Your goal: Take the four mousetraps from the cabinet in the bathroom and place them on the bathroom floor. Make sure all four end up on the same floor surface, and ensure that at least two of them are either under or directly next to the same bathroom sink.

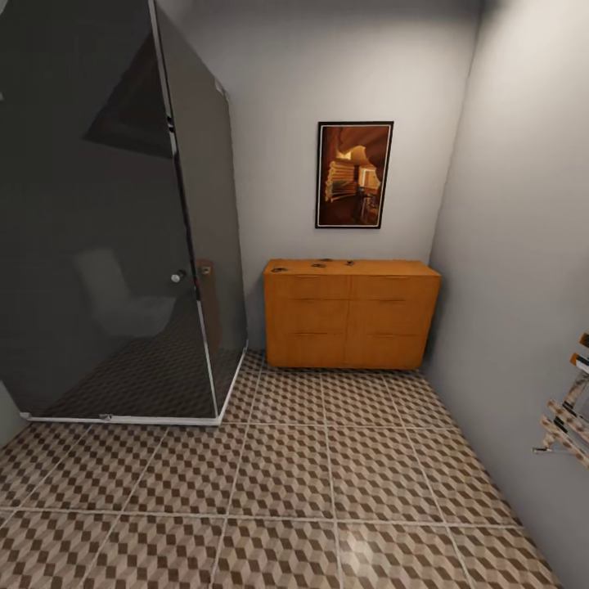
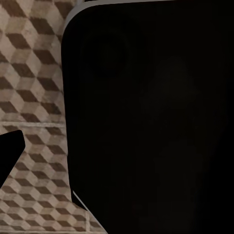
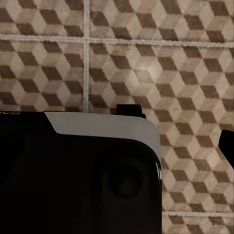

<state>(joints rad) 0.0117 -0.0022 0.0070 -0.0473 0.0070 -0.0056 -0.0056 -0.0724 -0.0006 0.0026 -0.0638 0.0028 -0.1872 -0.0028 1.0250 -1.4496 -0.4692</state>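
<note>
The orange-brown cabinet (image 1: 350, 315) stands against the far wall, its drawers shut. On its top lie small flat mousetraps, one near the left end (image 1: 279, 268), one further right (image 1: 318, 264) and one by the middle (image 1: 349, 263); they are too small to make out in detail. The cube-patterned bathroom floor (image 1: 327, 483) stretches from me to the cabinet. Both wrist views look down at this floor past the dark robot body (image 2: 151, 122). A black fingertip (image 2: 9, 151) pokes in at the left wrist view's edge, another fingertip (image 3: 227, 144) at the right wrist view's edge. The sink is out of view.
A dark glass shower enclosure (image 1: 123, 229) with a chrome frame fills the left side, its corner reaching the floor near the cabinet. A grey wall (image 1: 523, 286) runs along the right with a rack (image 1: 566, 421) sticking out. A framed picture (image 1: 354, 174) hangs above the cabinet.
</note>
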